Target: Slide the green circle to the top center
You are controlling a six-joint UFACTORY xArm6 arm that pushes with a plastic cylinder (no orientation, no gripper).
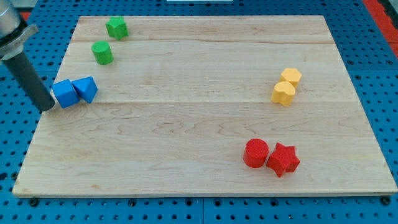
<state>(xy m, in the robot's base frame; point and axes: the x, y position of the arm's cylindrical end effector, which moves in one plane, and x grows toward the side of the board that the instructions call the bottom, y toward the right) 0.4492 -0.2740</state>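
Observation:
The green circle (102,52) stands near the board's upper left. A second green block (116,27), angular in shape, sits just above and right of it, close to the top edge. My tip (47,108) is at the board's left edge, touching or nearly touching the left side of a blue cube (64,93). It is well below and left of the green circle.
A blue triangular block (86,89) touches the blue cube's right side. Two yellow blocks (286,86) sit together at the right. A red circle (255,153) and a red star (283,159) sit together at the lower right. The wooden board (199,124) lies on a blue pegboard.

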